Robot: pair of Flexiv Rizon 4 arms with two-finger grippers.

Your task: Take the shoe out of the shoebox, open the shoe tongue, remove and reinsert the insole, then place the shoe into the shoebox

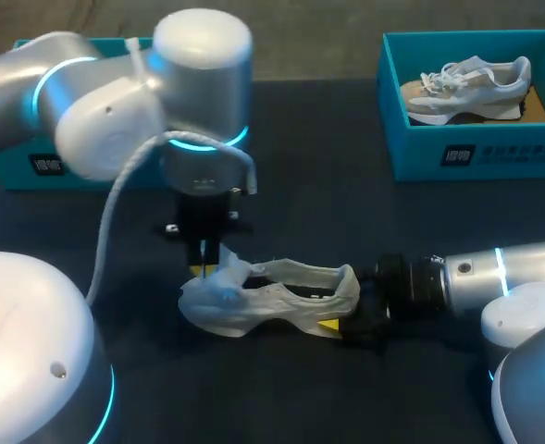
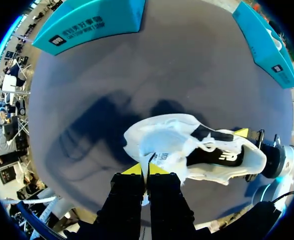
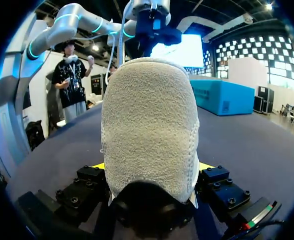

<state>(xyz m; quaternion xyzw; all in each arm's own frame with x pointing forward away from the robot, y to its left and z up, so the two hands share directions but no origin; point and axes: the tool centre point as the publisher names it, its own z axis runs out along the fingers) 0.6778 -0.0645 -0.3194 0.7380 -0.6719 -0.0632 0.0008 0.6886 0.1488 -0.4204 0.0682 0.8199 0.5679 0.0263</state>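
**Shoe held at both ends on the table, outside the box**

Nearest you, the white shoe (image 1: 272, 298) lies on its sole on the dark table (image 1: 346, 222), roughly midway between your two arms and lengthwise across your view. Your right gripper (image 3: 151, 169) comes in from the right and is clamped on the heel: in its wrist view the rough, pale heel fills the space between the fingers, and both yellow tips press against its sides. At the shoe's other end your left gripper (image 2: 146, 170) points straight down. Its two fingers are squeezed together on a thin edge of the shoe by the tongue, with only a sliver of material between the tips. From that wrist view you can see into the shoe's opening, where the dark insole (image 2: 219, 156) sits inside.

Farther back, at the far right of the table, the teal shoebox (image 1: 480, 153) stands open with a second shoe (image 1: 466, 85), white and beige, lying in it. At the far left, a teal box (image 1: 22, 162) is mostly hidden behind your left arm.
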